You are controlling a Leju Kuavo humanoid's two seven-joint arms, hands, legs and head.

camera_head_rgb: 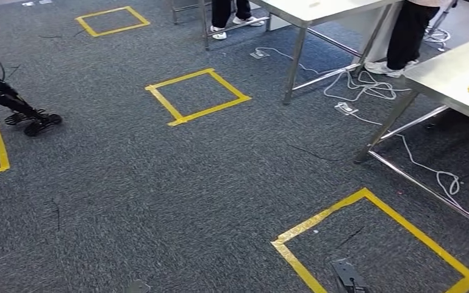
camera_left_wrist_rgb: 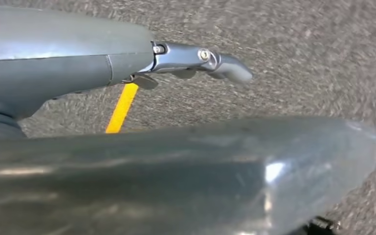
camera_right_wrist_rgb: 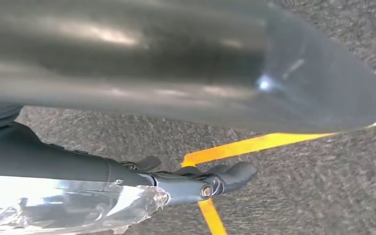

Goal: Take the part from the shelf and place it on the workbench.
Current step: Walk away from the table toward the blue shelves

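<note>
In the right wrist view my right hand (camera_right_wrist_rgb: 127, 177) hangs over grey carpet. Its dark fingers (camera_right_wrist_rgb: 225, 177) stick out from my own arm in crinkled clear wrap (camera_right_wrist_rgb: 68, 208), with nothing held in them. My left hand (camera_left_wrist_rgb: 78, 63) in the left wrist view hangs over the carpet too, its fingers (camera_left_wrist_rgb: 200, 58) stretched out with nothing in them. A steel workbench (camera_head_rgb: 457, 70) with a yellow tape mark stands at the right of the head view.
Yellow tape squares mark the carpet at centre (camera_head_rgb: 196, 96) and lower right (camera_head_rgb: 372, 244). A second steel table (camera_head_rgb: 323, 9) stands at the back, with people's legs (camera_head_rgb: 405, 36) beside it. White cables (camera_head_rgb: 366, 88) trail under the tables. Another robot's black leg is at the left.
</note>
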